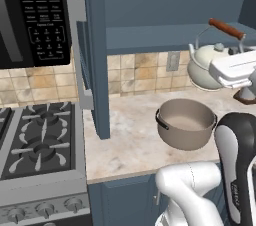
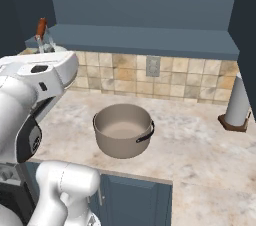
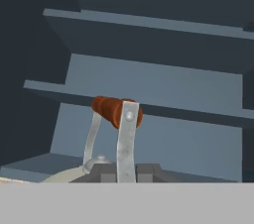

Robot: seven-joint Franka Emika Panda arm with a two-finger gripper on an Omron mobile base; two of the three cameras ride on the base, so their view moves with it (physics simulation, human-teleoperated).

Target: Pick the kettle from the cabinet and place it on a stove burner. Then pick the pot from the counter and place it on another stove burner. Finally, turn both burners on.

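Observation:
The cream-white kettle [image 1: 202, 65] hangs tilted above the counter [image 1: 130, 142], just in front of the open cabinet [image 1: 165, 37]. My gripper [image 3: 126, 172] is shut on the kettle's wire handle, just below the reddish-brown bar [image 3: 113, 110]. In the right base view my arm hides most of the kettle, but not its bar [image 2: 41, 27]. The taupe pot [image 1: 186, 122] [image 2: 122, 130] stands on the counter, below and slightly left of the kettle. The stove [image 1: 40, 140] lies at the left, with its knobs [image 1: 45, 209] along the front.
The cabinet door [image 1: 95, 55] stands open between the stove and the pot, its bar handle [image 1: 77, 50] facing the stove. A black microwave [image 1: 32, 15] hangs above the stove. A white cylinder on a brown base [image 2: 237, 105] stands at the counter's right.

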